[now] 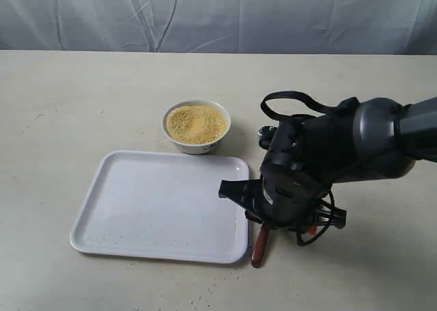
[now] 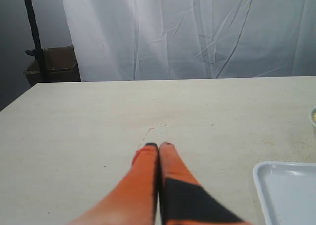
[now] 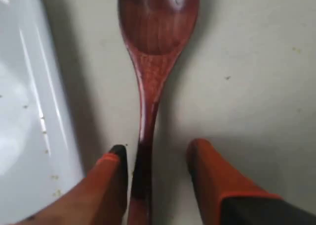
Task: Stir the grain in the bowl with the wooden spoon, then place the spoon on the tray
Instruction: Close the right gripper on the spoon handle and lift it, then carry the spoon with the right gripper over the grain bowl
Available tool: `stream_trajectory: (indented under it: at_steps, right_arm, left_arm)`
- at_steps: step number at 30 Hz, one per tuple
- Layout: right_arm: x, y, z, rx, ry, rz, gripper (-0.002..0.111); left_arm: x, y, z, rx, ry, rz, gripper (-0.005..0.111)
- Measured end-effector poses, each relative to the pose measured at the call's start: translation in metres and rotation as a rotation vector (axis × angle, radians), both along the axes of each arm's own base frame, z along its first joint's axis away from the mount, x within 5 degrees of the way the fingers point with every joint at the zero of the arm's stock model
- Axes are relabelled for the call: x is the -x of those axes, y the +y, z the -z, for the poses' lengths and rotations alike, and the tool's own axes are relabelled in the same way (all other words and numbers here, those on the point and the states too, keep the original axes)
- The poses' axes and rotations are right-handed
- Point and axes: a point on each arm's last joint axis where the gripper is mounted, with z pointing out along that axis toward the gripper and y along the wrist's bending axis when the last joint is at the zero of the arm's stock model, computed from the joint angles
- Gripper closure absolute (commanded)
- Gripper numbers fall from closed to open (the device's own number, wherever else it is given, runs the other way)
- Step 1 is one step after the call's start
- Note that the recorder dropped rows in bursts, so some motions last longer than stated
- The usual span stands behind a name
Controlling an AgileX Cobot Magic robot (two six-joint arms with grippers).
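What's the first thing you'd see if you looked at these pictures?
The big black robot arm on the right, bent low over the wooden spoon lying on the table beside the tray. Its right tool is open around it. Behind the tray sits the bowl of yellow grain.

place: lab or test setup | evidence: bare table point(image 2: 98, 131), white backdrop curtain point(image 2: 187, 32), cardboard box point(image 2: 57, 67)

No readable text, label or number shows anywhere.
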Motion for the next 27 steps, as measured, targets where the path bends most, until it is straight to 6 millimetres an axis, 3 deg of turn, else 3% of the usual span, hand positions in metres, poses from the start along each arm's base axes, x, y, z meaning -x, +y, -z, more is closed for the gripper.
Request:
stream_trajectory:
  at_steps: [5,15,21,27]
  right_arm:
    - [0.001,0.0,0.0,-0.003,0.006,0.001,0.108]
    - [0.003,-0.003,-0.007,0.024,0.018,-0.044,0.108]
    - [0.003,-0.021,-0.057,0.136,-0.117,-0.236,0.108]
    - [-0.007,-0.02,-0.104,0.207,-0.141,-0.667,0.108]
  left_arm:
    - [0.0,0.0,0.0,0.0,0.0,0.0,0.106]
    - [0.0,0.0,0.0,0.0,0.0,0.0,0.106]
    - [0.0,0.0,0.0,0.0,0.0,0.0,0.106]
    - [0.0,0.0,0.0,0.0,0.0,0.0,0.106]
